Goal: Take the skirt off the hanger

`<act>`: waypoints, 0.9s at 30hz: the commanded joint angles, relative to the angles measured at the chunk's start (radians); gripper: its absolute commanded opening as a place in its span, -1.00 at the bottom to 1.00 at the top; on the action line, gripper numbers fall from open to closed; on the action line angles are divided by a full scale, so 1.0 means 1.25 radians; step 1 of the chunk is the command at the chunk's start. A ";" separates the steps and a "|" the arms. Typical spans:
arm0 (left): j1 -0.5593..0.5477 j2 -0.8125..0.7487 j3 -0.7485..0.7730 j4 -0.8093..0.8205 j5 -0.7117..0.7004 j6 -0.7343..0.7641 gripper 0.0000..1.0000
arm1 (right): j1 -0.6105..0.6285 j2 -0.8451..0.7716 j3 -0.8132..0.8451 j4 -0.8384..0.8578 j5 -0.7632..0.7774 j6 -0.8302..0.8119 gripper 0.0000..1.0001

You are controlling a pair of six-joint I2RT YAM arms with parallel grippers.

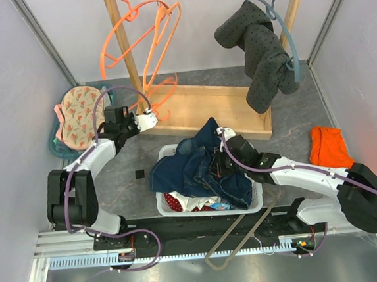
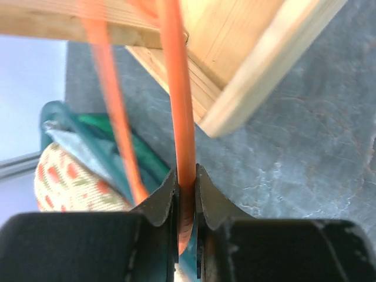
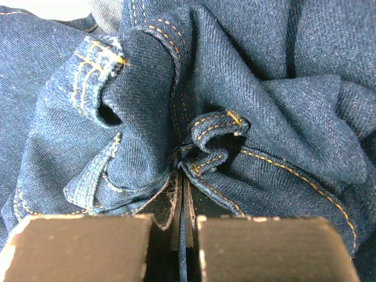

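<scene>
At the near edge, at 6 o'clock in the top view, a thin tan hanger [image 1: 231, 237] lies across the black base rail. Just beyond it a white plastic laundry basket [image 1: 211, 211] with lattice walls sits on the grey, mottled surface [image 1: 119, 183]. Crumpled dark denim [image 1: 184, 168] with orange stitching is heaped over its rim. The skirt [image 1: 174, 201] is this denim, off any hanger; a patch of red, white-dotted fabric shows in the basket's near-left corner, under the denim.

The right end effector [image 3: 184, 197] is pinched together on a bunched denim fold at the heap's far side. At 3 o'clock a bright orange cloth [image 1: 327, 145] lies crumpled near the wall.

At 10 o'clock the left end effector [image 2: 187, 191] is clamped on the thin, smooth orange rod of the hanger [image 2: 181, 117], which carries no cloth. Beside it, against the left wall, lies a cream printed garment [image 1: 80, 114] over something teal.

Farther, the pale wooden rack [image 1: 205, 110] stands on a flat plank base with squared edges. Its top rod at 12 o'clock bears bare orange hangers [image 1: 136, 33] and, at 1 o'clock, a grey-blue hanger [image 1: 290, 39] draped with a grey dotted garment [image 1: 260, 49]. Open surface lies between basket and left arm.
</scene>
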 commanded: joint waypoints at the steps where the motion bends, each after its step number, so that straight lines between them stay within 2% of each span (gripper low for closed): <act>1: 0.010 -0.084 0.069 -0.027 0.009 -0.093 -0.81 | 0.004 0.034 0.019 -0.013 0.008 -0.009 -1.00; 4: -0.005 -0.153 0.103 -0.076 0.026 -0.133 -0.81 | 0.002 0.052 0.025 -0.003 0.008 -0.009 -1.00; 7: -0.014 -0.215 0.170 -0.197 0.075 -0.188 -0.80 | 0.002 0.068 0.040 0.008 0.003 -0.007 -1.00; 11: -0.040 -0.272 0.284 -0.412 0.181 -0.266 -0.76 | 0.002 0.075 0.080 0.009 -0.010 -0.010 -1.00; 12: -0.049 -0.278 0.337 -0.508 0.233 -0.280 -0.74 | 0.004 0.074 0.090 0.003 -0.013 -0.011 -1.00; 15: -0.073 -0.279 0.418 -0.674 0.341 -0.320 -0.71 | 0.004 0.061 0.143 -0.032 -0.002 -0.026 -0.98; 18: -0.088 -0.275 0.432 -0.759 0.395 -0.341 -0.69 | 0.004 0.041 0.214 -0.097 0.022 -0.048 -0.71; 19: -0.095 -0.273 0.426 -0.773 0.395 -0.341 -0.69 | 0.004 0.022 0.250 -0.112 0.029 -0.054 -0.53; 21: -0.103 -0.273 0.401 -0.793 0.377 -0.335 -0.68 | 0.002 0.001 0.282 -0.148 0.049 -0.070 -0.34; 22: -0.105 -0.271 0.394 -0.808 0.373 -0.332 -0.68 | 0.002 -0.021 0.315 -0.159 0.057 -0.076 -0.16; 24: -0.105 -0.268 0.385 -0.818 0.368 -0.332 -0.69 | 0.004 -0.041 0.373 -0.199 0.074 -0.098 -0.02; 26: -0.108 -0.268 0.391 -0.831 0.374 -0.334 -0.69 | 0.002 -0.063 0.409 -0.220 0.082 -0.109 0.21; 27: -0.111 -0.270 0.396 -0.834 0.376 -0.338 -0.69 | 0.002 -0.074 0.437 -0.236 0.082 -0.118 0.39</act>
